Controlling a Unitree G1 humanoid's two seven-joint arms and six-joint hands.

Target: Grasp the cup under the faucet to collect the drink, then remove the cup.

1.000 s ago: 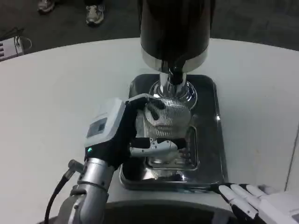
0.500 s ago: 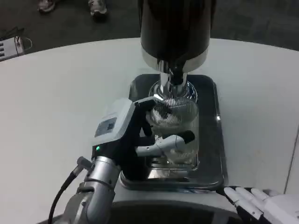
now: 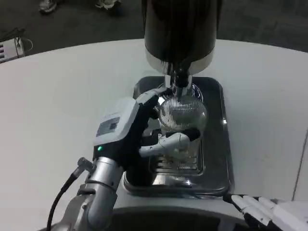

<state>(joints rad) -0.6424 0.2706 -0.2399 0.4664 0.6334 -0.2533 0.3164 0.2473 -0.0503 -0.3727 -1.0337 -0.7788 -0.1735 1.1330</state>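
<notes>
A clear ribbed cup (image 3: 182,115) is being let go by my left hand (image 3: 139,130), whose thumb wraps its near side and whose fingers reach round the far side. The cup sits just below the black faucet spout (image 3: 180,76) of the tall dark dispenser (image 3: 180,29), over the shiny metal drip tray (image 3: 216,144). Whether any liquid is in the cup is too hard to see. My right hand (image 3: 269,211) lies at the table's near right edge, fingers spread and holding nothing.
The drip tray's slotted grate (image 3: 174,166) lies below the cup. White round table (image 3: 57,106) stretches wide to the left and right. A person's shoes (image 3: 48,6) stand on the dark floor beyond, and a small device (image 3: 12,48) sits at the far left.
My left hand has risen a little and is opening its fingers, letting go of the cup under the spout. My right hand has stayed still near the frame's bottom edge.
</notes>
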